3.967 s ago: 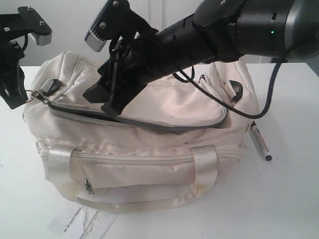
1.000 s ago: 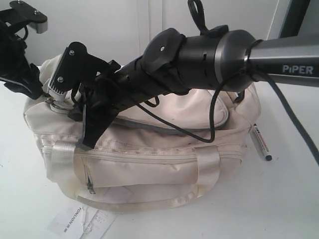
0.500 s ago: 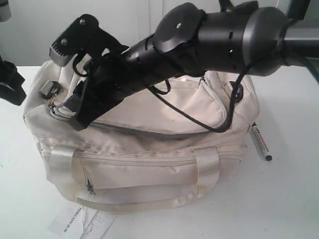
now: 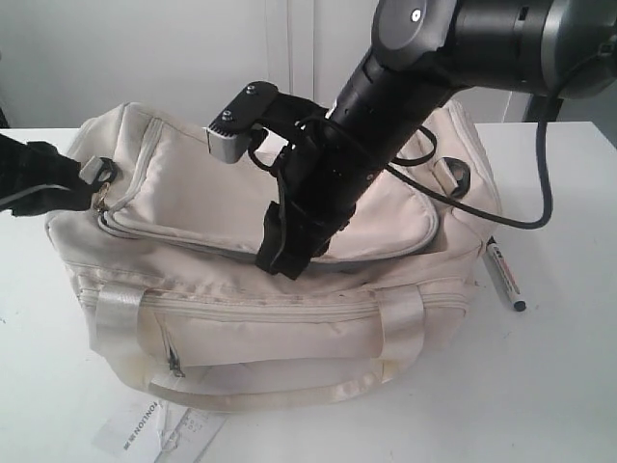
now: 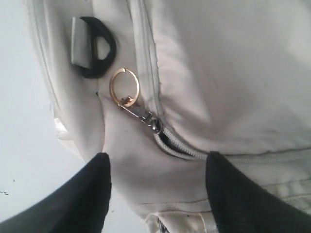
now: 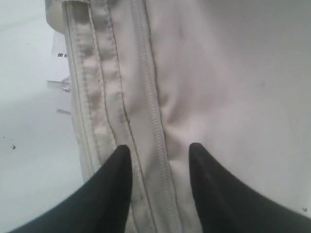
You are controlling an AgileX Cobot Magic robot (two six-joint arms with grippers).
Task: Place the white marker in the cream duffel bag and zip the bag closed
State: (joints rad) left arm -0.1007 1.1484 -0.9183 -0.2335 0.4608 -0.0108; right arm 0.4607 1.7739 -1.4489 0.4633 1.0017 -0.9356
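Only the exterior view shows the white marker [image 4: 503, 275], on the desk [image 4: 559, 386] beside the soft cream duffel bag [image 4: 193, 198]. The left wrist view alone shows a round gold zip ring [image 5: 124, 86]. My left gripper [image 5: 158, 162] and right gripper [image 6: 159, 148] gape, empty.

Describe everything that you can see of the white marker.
The white marker is a slim pen with a white barrel, black at both ends, and small red-and-black print on the barrel. It looks like smooth plastic. It lies flat on the white table, outside the cream duffel bag, just past the bag's right end in the exterior view. Its far end comes close to the bag; whether they touch cannot be told. Nothing holds it.
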